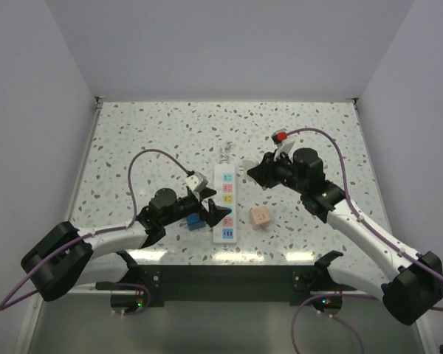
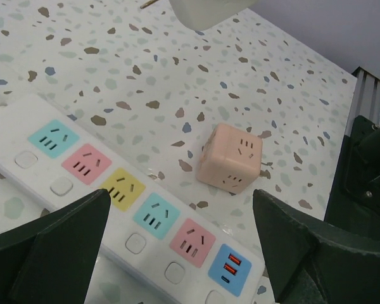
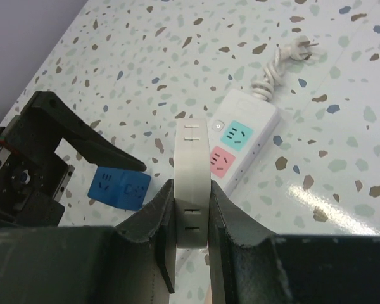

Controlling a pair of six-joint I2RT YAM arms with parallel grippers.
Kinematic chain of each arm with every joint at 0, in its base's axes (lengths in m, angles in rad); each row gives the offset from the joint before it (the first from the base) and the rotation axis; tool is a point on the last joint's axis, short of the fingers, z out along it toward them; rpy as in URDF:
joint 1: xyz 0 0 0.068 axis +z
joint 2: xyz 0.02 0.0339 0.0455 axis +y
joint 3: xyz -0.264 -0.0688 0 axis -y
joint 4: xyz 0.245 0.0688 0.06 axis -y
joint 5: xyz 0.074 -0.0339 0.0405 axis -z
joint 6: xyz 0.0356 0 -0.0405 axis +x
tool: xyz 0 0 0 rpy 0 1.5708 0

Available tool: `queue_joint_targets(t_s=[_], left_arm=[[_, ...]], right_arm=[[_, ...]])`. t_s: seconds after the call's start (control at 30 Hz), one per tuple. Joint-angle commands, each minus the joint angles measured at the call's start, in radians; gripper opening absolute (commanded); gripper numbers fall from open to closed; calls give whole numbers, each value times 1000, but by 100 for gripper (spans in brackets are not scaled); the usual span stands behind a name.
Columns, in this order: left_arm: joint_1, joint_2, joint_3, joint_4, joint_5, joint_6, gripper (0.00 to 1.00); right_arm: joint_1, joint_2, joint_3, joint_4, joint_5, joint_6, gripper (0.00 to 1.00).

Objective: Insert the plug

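The white power strip [image 1: 225, 193] with coloured sockets lies in the middle of the table; it also shows in the left wrist view [image 2: 6, 133] and the right wrist view [image 3: 259, 114]. My right gripper [image 3: 191, 190] is shut on a white cube plug [image 3: 193, 158] and holds it up just right of the strip's far end. In the top view the right gripper [image 1: 252, 171] is at the strip's far right side. My left gripper [image 2: 180, 199] is open and empty, low over the strip's near end [image 1: 210, 209].
A pink cube adapter [image 1: 259, 217] sits right of the strip and shows in the left wrist view [image 2: 231, 155]. A blue cube adapter [image 1: 194, 221] sits left of the strip under my left gripper [image 3: 120, 188]. The strip's coiled cord and plug [image 3: 285, 57] lie beyond its far end.
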Motion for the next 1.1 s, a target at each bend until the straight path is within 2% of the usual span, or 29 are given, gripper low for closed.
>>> queue_joint_targets(t_s=[0.0, 0.17, 0.43, 0.73, 0.93, 1.07], left_arm=[[-52, 10, 3, 19, -91, -12, 100], [-111, -25, -35, -33, -200, 13, 98], [-222, 3, -73, -90, -312, -19, 96], [-314, -16, -92, -165, -451, -73, 97], [-378, -22, -92, -208, -505, -78, 98], [-415, -59, -121, -159, -502, -42, 98]], right_arm=[[3, 10, 50, -31, 52, 34, 0], [15, 2, 36, -54, 71, 54, 0], [15, -64, 13, -63, 96, 57, 0], [14, -65, -4, -50, 75, 52, 0], [15, -65, -7, -45, 65, 44, 0], [15, -71, -10, -42, 73, 40, 0]])
